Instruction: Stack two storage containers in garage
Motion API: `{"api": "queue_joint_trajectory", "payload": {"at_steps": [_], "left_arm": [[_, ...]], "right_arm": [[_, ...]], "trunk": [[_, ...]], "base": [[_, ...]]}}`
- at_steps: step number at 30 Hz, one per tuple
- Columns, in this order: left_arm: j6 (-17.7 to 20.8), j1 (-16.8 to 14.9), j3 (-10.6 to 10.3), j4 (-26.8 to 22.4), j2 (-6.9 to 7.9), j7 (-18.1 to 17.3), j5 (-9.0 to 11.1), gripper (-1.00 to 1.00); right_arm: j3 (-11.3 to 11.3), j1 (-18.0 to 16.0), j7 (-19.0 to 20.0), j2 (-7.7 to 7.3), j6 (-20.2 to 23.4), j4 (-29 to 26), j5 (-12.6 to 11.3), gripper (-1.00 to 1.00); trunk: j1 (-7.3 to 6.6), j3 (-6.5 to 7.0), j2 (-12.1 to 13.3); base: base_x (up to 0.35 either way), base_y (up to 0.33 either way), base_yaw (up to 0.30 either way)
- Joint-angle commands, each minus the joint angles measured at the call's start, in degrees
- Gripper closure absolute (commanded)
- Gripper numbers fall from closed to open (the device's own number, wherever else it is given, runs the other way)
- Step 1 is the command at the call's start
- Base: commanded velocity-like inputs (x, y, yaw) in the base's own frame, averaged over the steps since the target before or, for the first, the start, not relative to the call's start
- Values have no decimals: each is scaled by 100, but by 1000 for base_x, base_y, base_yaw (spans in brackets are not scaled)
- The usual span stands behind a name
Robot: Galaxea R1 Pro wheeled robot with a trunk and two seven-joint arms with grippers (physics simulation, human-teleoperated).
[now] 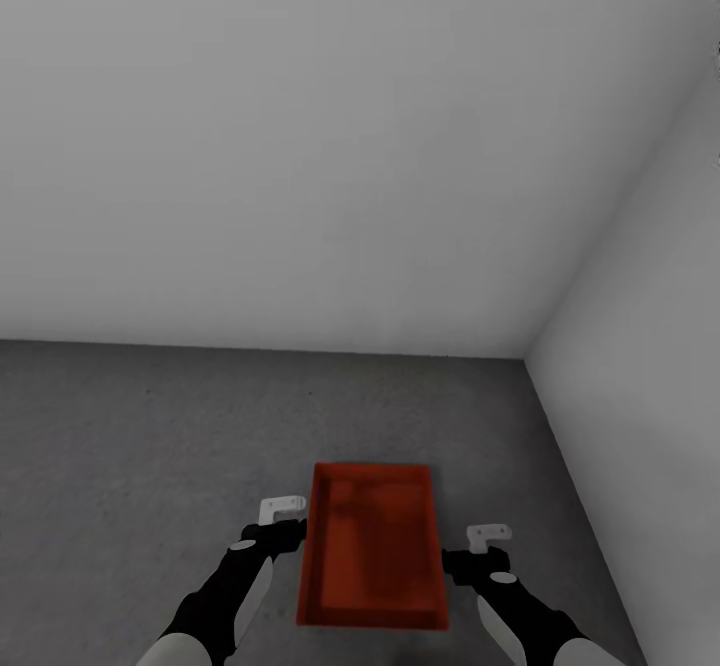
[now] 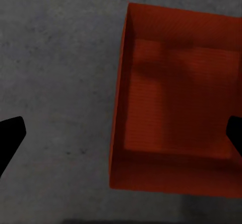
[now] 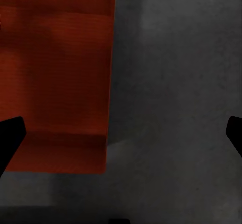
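Storage container (image 1: 372, 544): orange-red, rectangular, shallow, no lid, thin walls, finely ribbed bottom with shadow across it. It lies on the dark grey mottled floor (image 1: 150, 446), between the two arms, near the corner where two plain white walls (image 1: 300, 146) meet.

Left gripper (image 2: 121, 138): fingers spread wide, one dark fingertip (image 2: 10, 138) over bare floor, the other over the container's interior; nothing clamped. Right gripper (image 3: 121, 138): fingers likewise apart, one tip over the container's bottom, the other over floor; nothing held.

Head view shows both black forearms flanking the container and the room corner. Wrist views add the ribbing and the concrete's mottling. The container's long walls stand beneath each gripper's gap.
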Motion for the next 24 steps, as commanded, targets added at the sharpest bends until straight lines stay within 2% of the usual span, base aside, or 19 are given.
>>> {"api": "queue_joint_trajectory", "payload": {"at_steps": [1,24], "left_arm": [[32,0,12,-11,-4,12,19,-100],[33,0,12,-11,-4,12,19,-100]], "right_arm": [[50,-2,-40,-7,19,-13,-43,-100],[74,-2,-40,-6,19,-17,-43,-100]], "trunk": [[0,4,-3],[0,141,-3]], "base": [[0,0,0],[0,0,0]]}}
